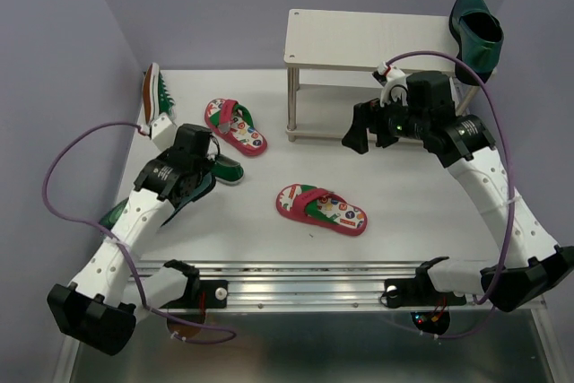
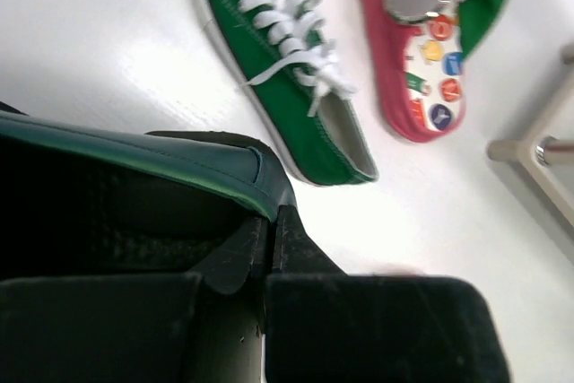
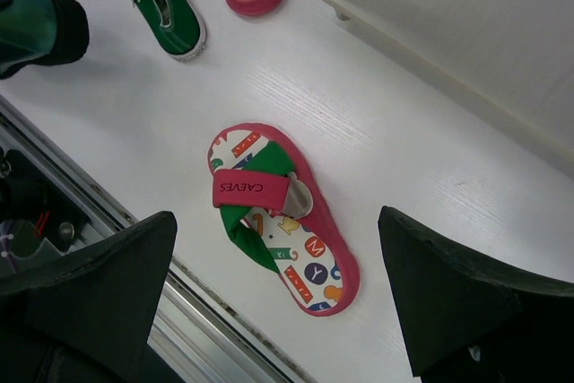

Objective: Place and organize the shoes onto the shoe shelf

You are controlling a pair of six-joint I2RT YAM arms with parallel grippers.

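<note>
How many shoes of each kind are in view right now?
Teal loafers: 2
Green sneakers: 2
Red flip-flops: 2
Total: 6

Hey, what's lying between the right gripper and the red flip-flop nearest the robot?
Nothing. The top view shows only bare white table between the open right gripper and that flip-flop.
</note>
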